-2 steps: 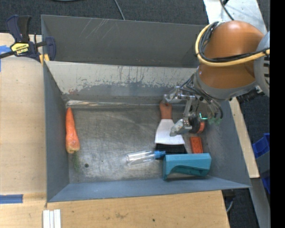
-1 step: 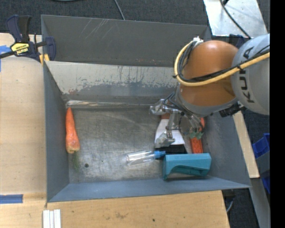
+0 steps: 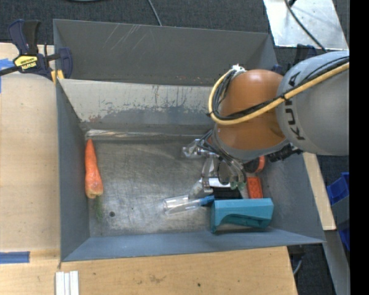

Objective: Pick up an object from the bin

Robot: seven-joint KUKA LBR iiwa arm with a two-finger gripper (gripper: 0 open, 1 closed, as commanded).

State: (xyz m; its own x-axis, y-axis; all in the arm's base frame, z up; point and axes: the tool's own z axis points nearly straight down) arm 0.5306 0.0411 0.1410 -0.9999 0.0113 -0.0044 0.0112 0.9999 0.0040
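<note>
Scuffed grey metal bin (image 3: 172, 54), dark floor (image 3: 203, 5) behind. Gripper (image 3: 218, 186) low, grip state unclear, beside teal block (image 3: 243, 214), clear plastic piece (image 3: 179, 204); carrot (image 3: 92, 171) well apart.

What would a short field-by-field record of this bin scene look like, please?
bin: grey metal bin, a few loose things on its floor
gripper: gripper low over the floor, right of centre, under the orange wrist cover
nearest things: clear plastic piece lying just left of it; teal block against the near wall, right side; orange-red thing partly hidden beside the arm
farthest thing: carrot along the left wall, well apart
grasp: cannot tell
</note>
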